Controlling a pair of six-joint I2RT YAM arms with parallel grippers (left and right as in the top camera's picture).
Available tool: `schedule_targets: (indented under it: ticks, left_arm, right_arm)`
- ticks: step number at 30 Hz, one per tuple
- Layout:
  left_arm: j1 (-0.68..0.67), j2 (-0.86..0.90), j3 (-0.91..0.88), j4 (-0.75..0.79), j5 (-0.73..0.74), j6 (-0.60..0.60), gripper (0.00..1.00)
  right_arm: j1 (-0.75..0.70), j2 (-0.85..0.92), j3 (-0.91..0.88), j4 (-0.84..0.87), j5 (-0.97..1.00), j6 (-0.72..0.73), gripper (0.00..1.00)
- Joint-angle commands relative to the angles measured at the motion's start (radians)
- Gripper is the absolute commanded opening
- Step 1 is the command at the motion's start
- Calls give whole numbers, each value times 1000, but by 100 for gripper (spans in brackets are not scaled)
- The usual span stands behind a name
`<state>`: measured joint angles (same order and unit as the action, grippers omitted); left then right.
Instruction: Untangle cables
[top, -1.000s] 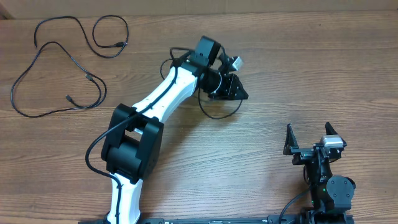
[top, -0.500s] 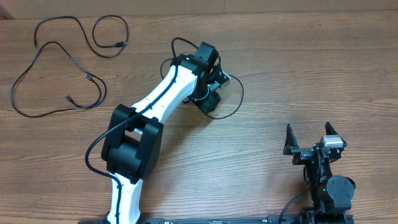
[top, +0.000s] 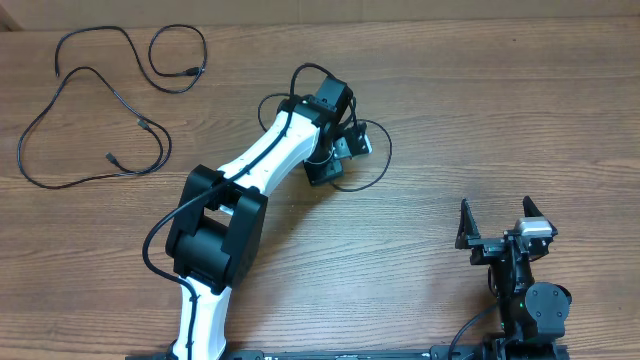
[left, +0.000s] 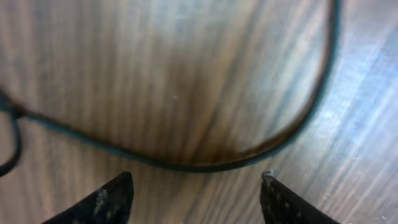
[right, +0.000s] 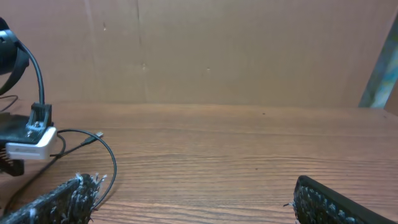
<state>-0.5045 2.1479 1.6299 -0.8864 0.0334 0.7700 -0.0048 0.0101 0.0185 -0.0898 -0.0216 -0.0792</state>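
Cable loop (left: 205, 167) lies loose ahead of the left gripper (left: 198, 178), whose jaws have just spread: coming down to grasp it, cable not yet moved; the right gripper (top: 495, 215) idles, spread, empty.

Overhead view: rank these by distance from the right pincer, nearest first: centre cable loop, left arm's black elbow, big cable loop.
From the right pincer:
1. centre cable loop, mid-table, up and left of it
2. left arm's black elbow, lower left
3. big cable loop, far left

cable (left: 186, 168): blurred, runs off edges; left hand (left: 198, 179): cropped at bottom
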Motion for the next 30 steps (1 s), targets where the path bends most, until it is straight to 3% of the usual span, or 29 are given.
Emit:
schedule_targets:
  ticks: [1,11,21,24,26,29,30]
  left_arm:
    - [-7,24,-25,-5,105,129,69]
    - [-5,24,-92,14,98,310,69]
    - [-6,24,-124,85,100,342,66]
    - [-6,24,-132,85,130,341,56]
    - [-6,24,-141,84,156,338,40]
    - [-7,24,-157,81,159,315,4]
    - [-7,24,-159,78,159,294,4]
  right_arm:
    - [5,-7,-10,6,2,3,100]
    - [5,-7,-10,6,2,3,100]
    - [5,-7,-10,6,2,3,100]
    - [5,-7,-10,6,2,3,100]
    - [5,-7,-10,5,2,3,100]
    - [5,-7,-10,6,2,3,100]
    - [5,-7,-10,6,2,3,100]
